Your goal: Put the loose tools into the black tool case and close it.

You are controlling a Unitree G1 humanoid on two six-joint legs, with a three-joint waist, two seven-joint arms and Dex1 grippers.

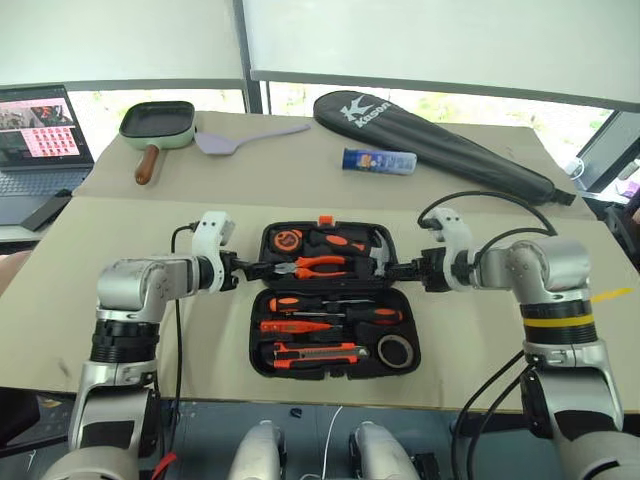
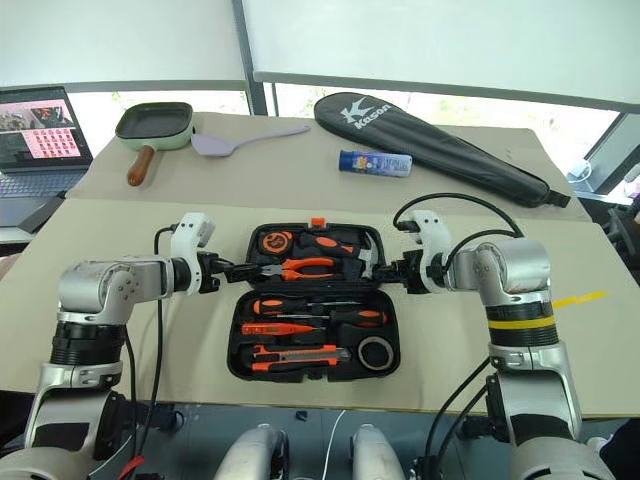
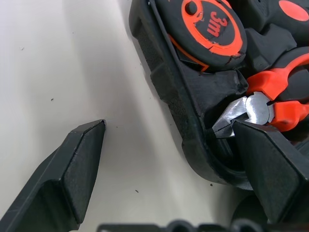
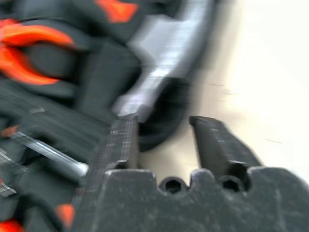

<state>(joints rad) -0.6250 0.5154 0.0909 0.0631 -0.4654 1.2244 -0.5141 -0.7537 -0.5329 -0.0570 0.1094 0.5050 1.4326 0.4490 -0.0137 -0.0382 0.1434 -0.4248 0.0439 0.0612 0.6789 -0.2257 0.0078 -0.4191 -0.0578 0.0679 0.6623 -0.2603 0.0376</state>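
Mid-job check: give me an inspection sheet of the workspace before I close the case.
Surface: tan table, level.
Job's things: black tool case open; screwdrivers, tester pen, utility knife and tape roll seated in slots.
Clutter: pan, purple spatula, racket bag, blue tube behind.
Grippers: left tool open, straddling the lid's left rim; right tool at its right rim.
Cables: black cable looping over the right wrist.
Surroundings: laptop at left, windows behind.
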